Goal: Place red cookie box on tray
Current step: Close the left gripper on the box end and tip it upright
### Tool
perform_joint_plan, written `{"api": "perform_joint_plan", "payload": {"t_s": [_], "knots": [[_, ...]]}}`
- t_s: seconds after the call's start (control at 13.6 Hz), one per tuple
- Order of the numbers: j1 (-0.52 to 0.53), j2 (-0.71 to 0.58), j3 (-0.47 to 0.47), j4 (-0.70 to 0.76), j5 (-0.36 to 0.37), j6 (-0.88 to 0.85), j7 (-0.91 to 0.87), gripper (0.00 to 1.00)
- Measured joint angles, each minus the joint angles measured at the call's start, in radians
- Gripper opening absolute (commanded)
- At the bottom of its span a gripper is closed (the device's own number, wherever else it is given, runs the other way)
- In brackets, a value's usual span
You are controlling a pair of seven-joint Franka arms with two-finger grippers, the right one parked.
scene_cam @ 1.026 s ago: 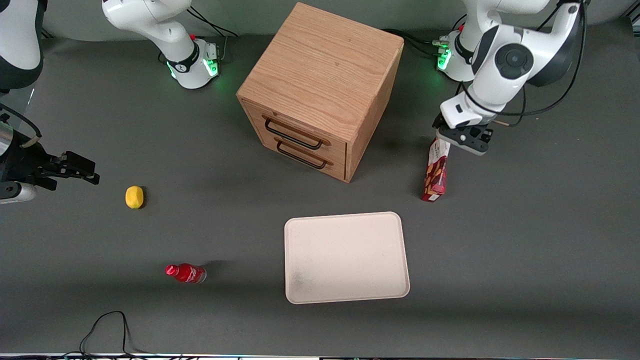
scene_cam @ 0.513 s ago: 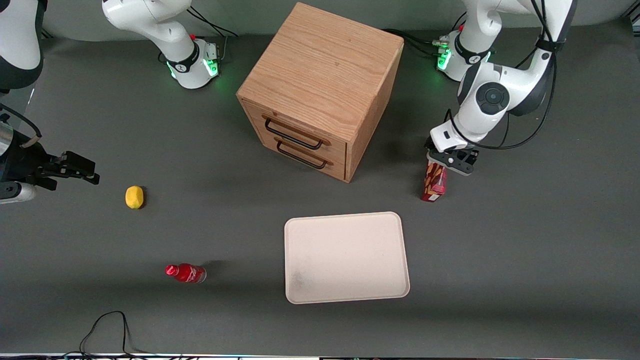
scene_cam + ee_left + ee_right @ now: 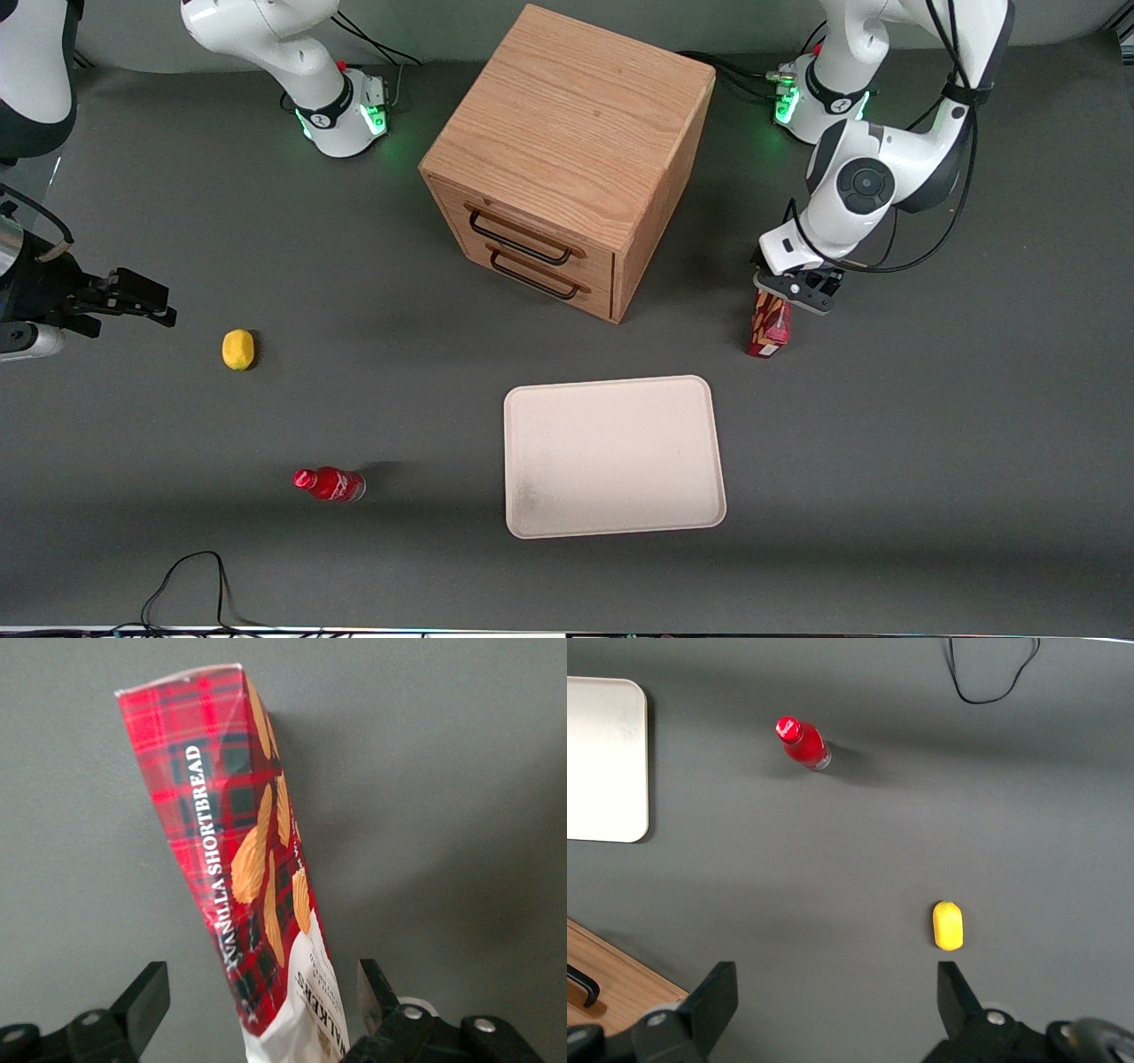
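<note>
Straddling red cookie box (image 3: 252, 859) (tartan, biscuits), gripper (image 3: 263, 1010) jaws apart

The tray (image 3: 614, 456) lies on the counter (image 3: 930, 461), nearer the front camera than the cabinet (image 3: 567, 159). The red cookie box (image 3: 769, 328) stands at the tray's two o'clock, the tool (image 3: 791, 292) around its top end.

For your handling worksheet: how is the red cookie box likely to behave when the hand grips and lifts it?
The red cookie box is cardboard, so probably light and fairly stiff, though a hard squeeze might dent it. The hand is open, straddling its white end, so the long box may swing when lifted. Standing narrow, it could tip if nudged.
</note>
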Motion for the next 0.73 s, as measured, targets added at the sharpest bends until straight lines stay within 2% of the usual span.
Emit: {"api": "perform_joint_plan", "payload": {"t_s": [0.07, 0.15, 0.22, 0.29, 0.73], "knots": [[0.0, 0.01, 0.0, 0.0, 0.0, 0.01, 0.0, 0.86], [0.0, 0.018, 0.0, 0.0, 0.0, 0.019, 0.0, 0.73], [0.0, 0.026, 0.0, 0.0, 0.0, 0.028, 0.0, 0.39], [0.0, 0.03, 0.0, 0.0, 0.0, 0.029, 0.0, 0.0], [0.0, 0.032, -0.001, 0.0, -0.005, 0.03, 0.0, 0.0]]}}
